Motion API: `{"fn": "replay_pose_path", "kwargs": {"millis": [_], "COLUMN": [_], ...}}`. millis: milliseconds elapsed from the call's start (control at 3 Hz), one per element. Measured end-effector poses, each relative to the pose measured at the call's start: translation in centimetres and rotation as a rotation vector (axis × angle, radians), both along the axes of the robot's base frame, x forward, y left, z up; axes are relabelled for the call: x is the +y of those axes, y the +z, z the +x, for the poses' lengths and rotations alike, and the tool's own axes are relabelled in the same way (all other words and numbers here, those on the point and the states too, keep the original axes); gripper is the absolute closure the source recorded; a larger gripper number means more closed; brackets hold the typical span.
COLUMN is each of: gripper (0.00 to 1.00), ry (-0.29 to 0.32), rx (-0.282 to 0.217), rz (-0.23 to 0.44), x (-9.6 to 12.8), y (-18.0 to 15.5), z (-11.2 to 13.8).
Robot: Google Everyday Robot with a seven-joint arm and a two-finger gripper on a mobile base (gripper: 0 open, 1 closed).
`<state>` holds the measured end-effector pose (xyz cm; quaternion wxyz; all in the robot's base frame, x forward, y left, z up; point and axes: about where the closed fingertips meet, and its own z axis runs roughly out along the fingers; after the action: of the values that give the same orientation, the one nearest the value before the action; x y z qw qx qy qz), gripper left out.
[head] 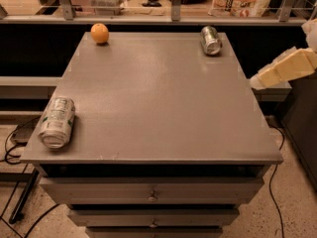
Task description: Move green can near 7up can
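Gripper [258, 79], open or closed I cannot tell, hangs right and in front of the green can [211, 39], which lies on its side, pointing front-to-back.

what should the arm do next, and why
Probably reach the gripper toward the green can: it hangs beyond the right edge of the table, and that can lies on its side at the far right corner, far from the 7up can at the near left.

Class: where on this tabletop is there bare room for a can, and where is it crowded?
Bare: the table middle and front right, between orange and green can at the back and 7up can front left. Nowhere crowded; the tool hangs beyond the right edge.
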<state>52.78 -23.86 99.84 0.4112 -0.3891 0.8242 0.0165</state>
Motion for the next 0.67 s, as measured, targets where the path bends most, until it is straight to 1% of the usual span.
{"fn": "replay_pose_path", "kwargs": {"millis": [333, 667], "gripper": [0.00, 0.00], "ry": [0.013, 0.025], "rx": [-0.043, -0.072], "rz": [0.074, 0.128], "x": [3.1, 5.6], "y": [0.1, -0.5], "z": [3.8, 8.3]}}
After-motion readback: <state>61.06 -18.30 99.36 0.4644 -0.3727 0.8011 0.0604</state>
